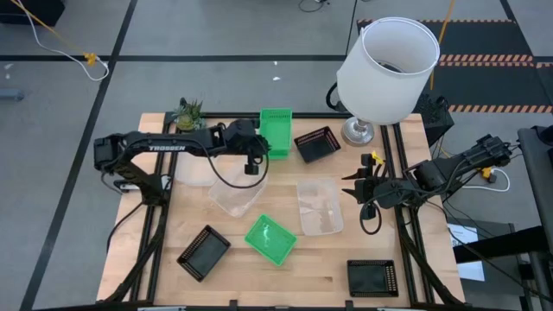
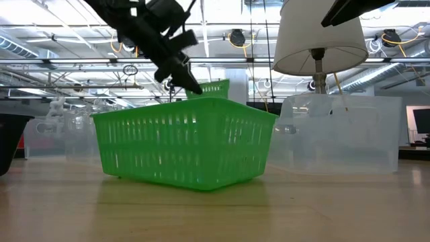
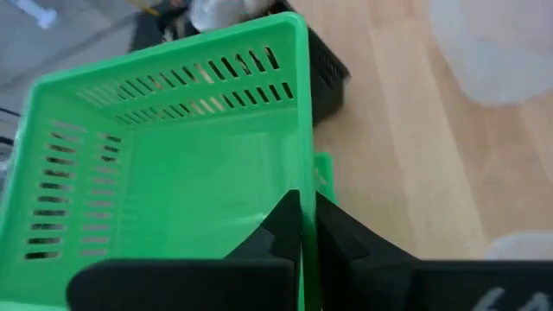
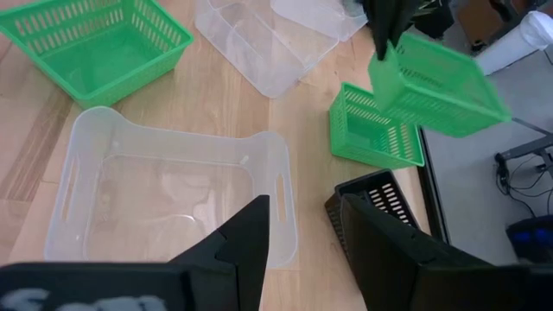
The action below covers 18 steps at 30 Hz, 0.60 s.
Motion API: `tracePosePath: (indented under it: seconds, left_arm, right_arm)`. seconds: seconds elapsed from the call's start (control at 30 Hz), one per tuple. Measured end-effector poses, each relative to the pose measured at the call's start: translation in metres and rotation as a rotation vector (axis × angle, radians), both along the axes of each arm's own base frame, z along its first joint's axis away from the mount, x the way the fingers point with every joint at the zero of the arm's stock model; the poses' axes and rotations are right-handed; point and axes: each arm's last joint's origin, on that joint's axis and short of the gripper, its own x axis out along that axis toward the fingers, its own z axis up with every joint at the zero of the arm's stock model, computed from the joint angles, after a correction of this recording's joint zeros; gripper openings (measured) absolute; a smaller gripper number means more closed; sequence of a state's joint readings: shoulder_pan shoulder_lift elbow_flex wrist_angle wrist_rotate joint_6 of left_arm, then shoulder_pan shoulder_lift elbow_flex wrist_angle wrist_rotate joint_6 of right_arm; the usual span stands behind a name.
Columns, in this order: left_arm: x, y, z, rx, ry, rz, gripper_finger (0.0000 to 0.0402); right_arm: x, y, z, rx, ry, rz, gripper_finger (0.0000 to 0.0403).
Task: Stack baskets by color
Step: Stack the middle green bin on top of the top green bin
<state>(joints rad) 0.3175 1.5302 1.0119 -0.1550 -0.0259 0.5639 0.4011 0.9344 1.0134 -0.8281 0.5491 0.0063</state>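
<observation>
Above table (image 1: 346,259), green basket (image 3: 173,164) in left pincer (image 3: 307,225)

We see our left arm stretched across the far side, its hand (image 1: 256,161) closed tight and raised. Our right arm waits at the right edge, its hand (image 1: 356,187) with fingers (image 4: 242,238) parted, empty.

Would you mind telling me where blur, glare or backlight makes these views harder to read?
Low view: bright ceiling lights backlight the left gripper, leaving it a dark silhouette. Left wrist view: the table behind the held green basket is soft with blur. Right wrist view: the lifted green basket is smeared. High view: evenly lit, clear baskets faint.
</observation>
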Motion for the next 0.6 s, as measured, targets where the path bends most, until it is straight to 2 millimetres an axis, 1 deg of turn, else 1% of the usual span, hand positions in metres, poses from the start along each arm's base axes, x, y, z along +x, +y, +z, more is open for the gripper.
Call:
tracePosePath:
  seconds: [0.1,0.3,0.5,0.6]
  left_arm:
    - [0.004,0.004,-0.011,-0.016,0.029,0.002,0.0007]
    - [0.015,0.008,-0.031,-0.012,0.061,-0.008,0.0026]
    - [0.015,0.013,-0.04,-0.028,0.088,0.01,0.0008]
    - [0.014,0.016,-0.04,-0.037,0.088,0.026,0.001]
  right_arm:
    - [0.0,0.0,0.0,-0.001,0.0,0.0,0.0139]
    - [0.0,0.0,0.0,-0.003,0.001,0.001,0.0139]
    - [0.0,0.0,0.0,-0.003,0.001,0.002,0.0139]
    - [0.0,0.0,0.0,-0.01,0.004,0.008,0.0139]
